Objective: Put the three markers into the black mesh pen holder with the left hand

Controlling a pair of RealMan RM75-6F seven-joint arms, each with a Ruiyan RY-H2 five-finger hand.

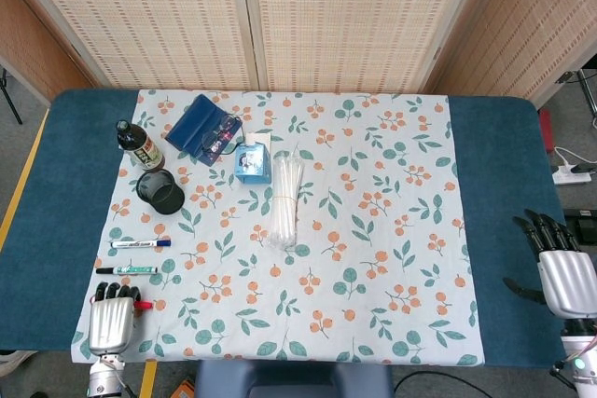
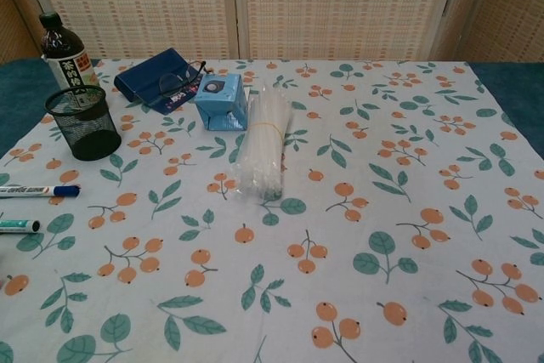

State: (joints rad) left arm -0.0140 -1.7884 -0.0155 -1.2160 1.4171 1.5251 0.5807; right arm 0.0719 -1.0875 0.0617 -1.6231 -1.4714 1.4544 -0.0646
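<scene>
**Red marker in hand, holder far off**

While left hand (image 1: 112,322) curls around the red marker (image 1: 143,305) (only its tip shows) — grip looks shallow; it could slip before reaching the pen holder (image 1: 159,192). Blue marker (image 1: 140,243) and green marker (image 1: 127,270) lie on cloth. Right hand (image 1: 562,272) idle, fingers spread.

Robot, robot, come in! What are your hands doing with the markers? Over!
Left hand over the red marker, grip unclear. Right hand open, idle. Blue marker and green marker on cloth. Pen holder empty, path clear.

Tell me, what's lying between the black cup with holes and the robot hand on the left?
Between the pen holder and the left robot hand, the head view shows two markers: a blue-capped marker and a green marker.
</scene>
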